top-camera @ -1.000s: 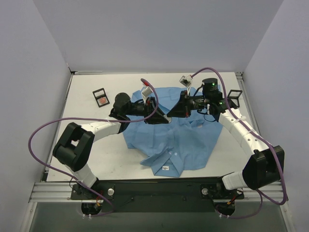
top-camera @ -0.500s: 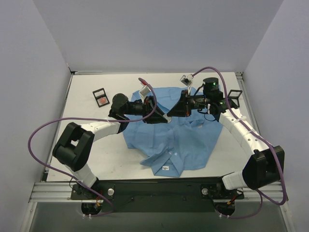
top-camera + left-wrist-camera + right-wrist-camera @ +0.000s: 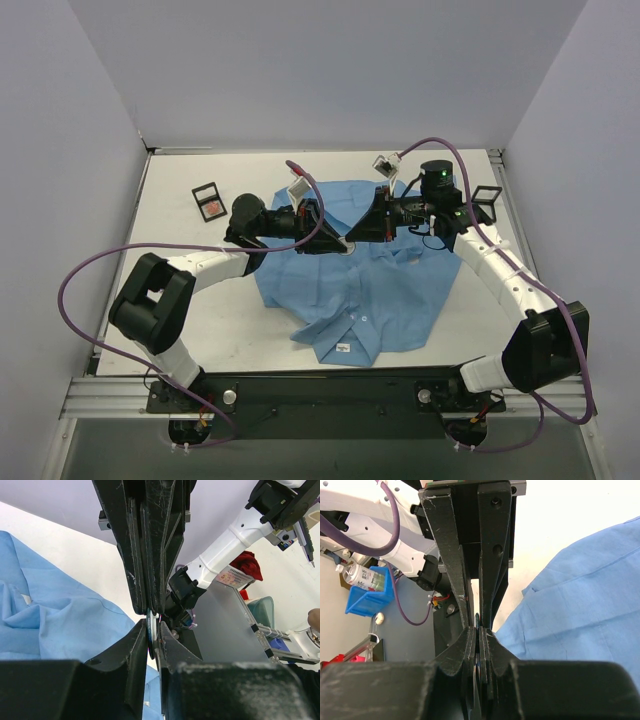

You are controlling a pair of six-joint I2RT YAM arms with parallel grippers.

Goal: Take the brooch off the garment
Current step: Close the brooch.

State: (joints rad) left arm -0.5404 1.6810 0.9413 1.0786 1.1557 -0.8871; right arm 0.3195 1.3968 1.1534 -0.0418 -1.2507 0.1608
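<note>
The top camera looks down over the whole table [image 3: 215, 320] from behind. Each wrist camera, close behind its own fingers [image 3: 132, 660] [image 3: 462, 652], faces the other arm's.

A matte white tabletop [image 3: 230, 170] boxed in by plain, pale lilac-grey walls under soft, even light.
A smooth back wall [image 3: 330, 70], a left side panel [image 3: 60, 150] and a right side panel [image 3: 590, 150] close the tabletop on three sides, the side panels slanting outward in the overhead view. A ribbed silver aluminium rail [image 3: 110, 398] runs along the near edge, with a dull grey floor [image 3: 320, 455] below it. Shadows on the tabletop are faint and blurred. The wrist views catch a cluttered room beyond: a blue plastic bin [image 3: 362, 600] with a clear green-labelled bottle [image 3: 362, 575] lying in it, a crumpled red cloth [image 3: 248, 565] and a flat grey panel [image 3: 225, 625].
</note>
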